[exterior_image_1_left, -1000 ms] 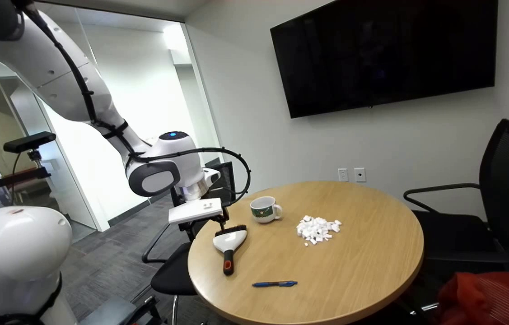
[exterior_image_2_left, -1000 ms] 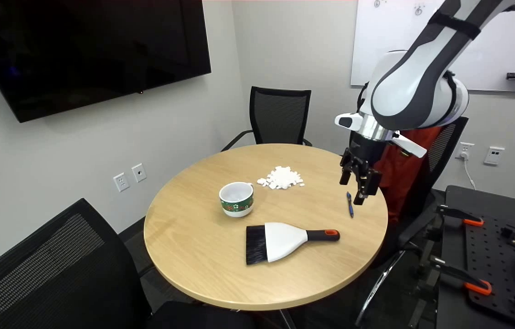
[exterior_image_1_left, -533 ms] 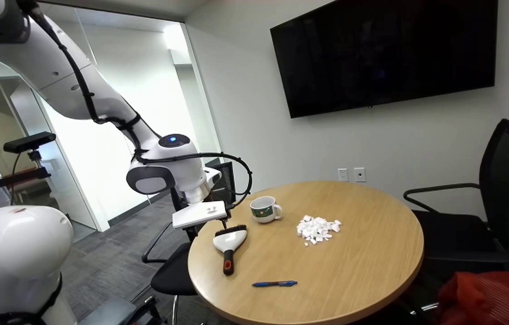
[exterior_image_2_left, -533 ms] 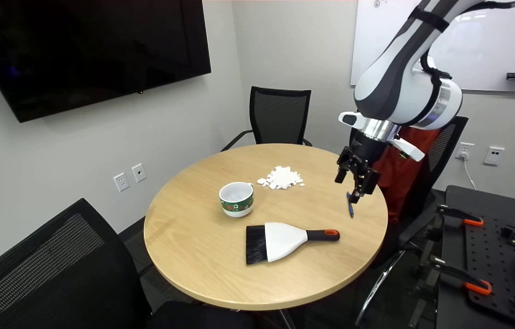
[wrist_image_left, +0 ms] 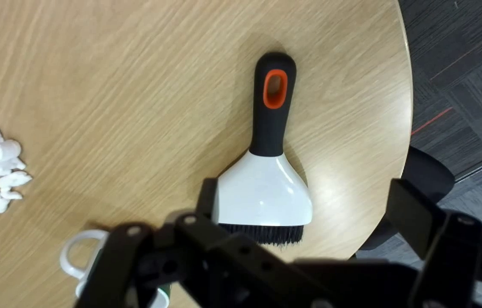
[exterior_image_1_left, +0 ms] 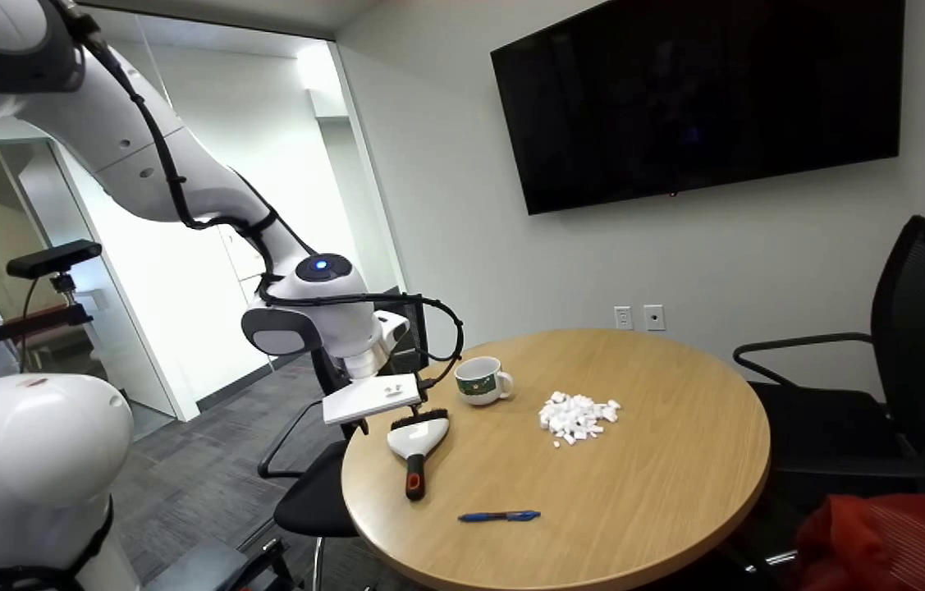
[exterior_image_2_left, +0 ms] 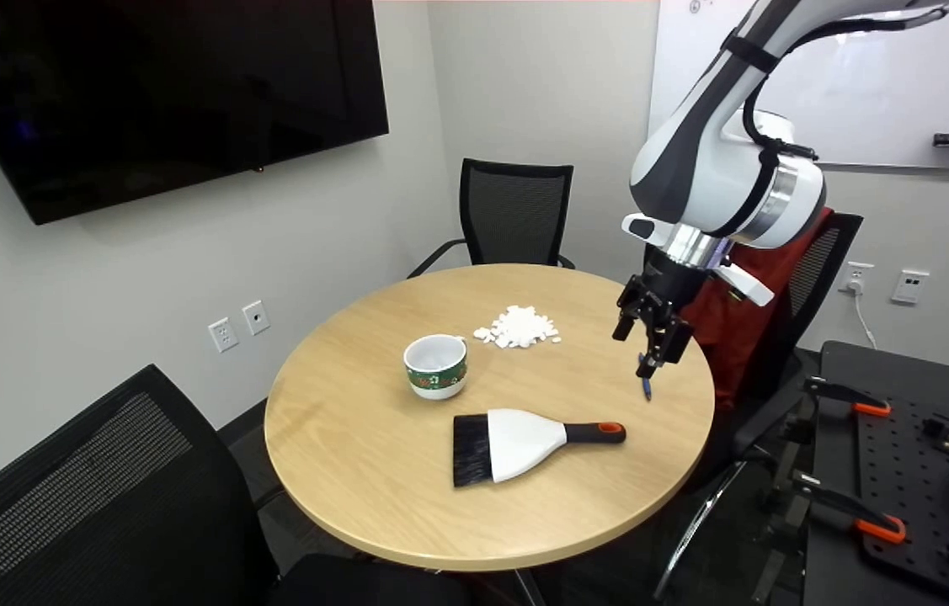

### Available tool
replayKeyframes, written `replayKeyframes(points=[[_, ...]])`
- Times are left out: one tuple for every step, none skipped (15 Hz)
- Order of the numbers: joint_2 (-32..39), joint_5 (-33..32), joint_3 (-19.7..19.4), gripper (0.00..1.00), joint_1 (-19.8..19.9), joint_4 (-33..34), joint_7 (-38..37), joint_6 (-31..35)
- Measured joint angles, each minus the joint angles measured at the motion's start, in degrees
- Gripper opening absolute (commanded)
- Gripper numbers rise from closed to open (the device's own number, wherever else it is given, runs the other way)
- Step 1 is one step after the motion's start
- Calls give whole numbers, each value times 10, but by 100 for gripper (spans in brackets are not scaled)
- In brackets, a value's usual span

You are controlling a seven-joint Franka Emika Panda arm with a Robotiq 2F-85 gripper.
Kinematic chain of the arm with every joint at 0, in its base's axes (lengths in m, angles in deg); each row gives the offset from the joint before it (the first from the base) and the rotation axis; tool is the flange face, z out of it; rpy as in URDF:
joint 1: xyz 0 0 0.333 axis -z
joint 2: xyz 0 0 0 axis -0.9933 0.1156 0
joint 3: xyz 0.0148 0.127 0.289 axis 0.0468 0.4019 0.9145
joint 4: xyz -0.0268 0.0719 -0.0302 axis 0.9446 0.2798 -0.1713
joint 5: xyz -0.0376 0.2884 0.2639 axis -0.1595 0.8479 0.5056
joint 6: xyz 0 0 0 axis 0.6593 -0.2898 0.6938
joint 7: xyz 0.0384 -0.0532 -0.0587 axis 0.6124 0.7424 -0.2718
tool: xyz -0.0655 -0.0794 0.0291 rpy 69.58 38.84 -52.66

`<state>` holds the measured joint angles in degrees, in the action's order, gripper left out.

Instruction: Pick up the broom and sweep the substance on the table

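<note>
Wrist view: the black two-fingered claw (wrist_image_left: 305, 203) is spread, with the white, black-bristled, black-handled brush (wrist_image_left: 266, 171) showing in its gap. In both exterior views the brush lies on the round light-wood table (exterior_image_2_left: 331, 446), near a white, green-banded mug (exterior_image_2_left: 436, 374) and apart from a pile of small white bits (exterior_image_2_left: 518, 328).

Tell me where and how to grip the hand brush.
I'd take the hand brush by its slim black handle, coming down from above with the open gripper across the handle's width. The brush lies on the table with the handle's top and both long sides exposed; the white head flares broader, likely a poorer hold.
</note>
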<state>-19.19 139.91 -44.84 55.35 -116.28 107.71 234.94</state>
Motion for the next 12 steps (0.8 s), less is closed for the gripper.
replayKeyframes(points=[[2, 0, 0, 100, 0, 0, 0, 0], [6, 1, 0, 100, 0, 1, 0, 0], [13, 3, 0, 100, 0, 3, 0, 0], [21, 6, 1, 100, 0, 6, 0, -1], [29, 11, 2, 100, 0, 9, 0, -1], [38, 19, 6, 100, 0, 14, 0, -1], [47, 29, 10, 100, 0, 20, 1, -1], [55, 38, 14, 100, -1, 25, 1, -1], [64, 49, 18, 100, -1, 32, 2, -1], [74, 59, 22, 100, -1, 39, 3, -1], [84, 72, 26, 100, -1, 47, 6, -1], [94, 86, 30, 100, -1, 56, 11, 0]])
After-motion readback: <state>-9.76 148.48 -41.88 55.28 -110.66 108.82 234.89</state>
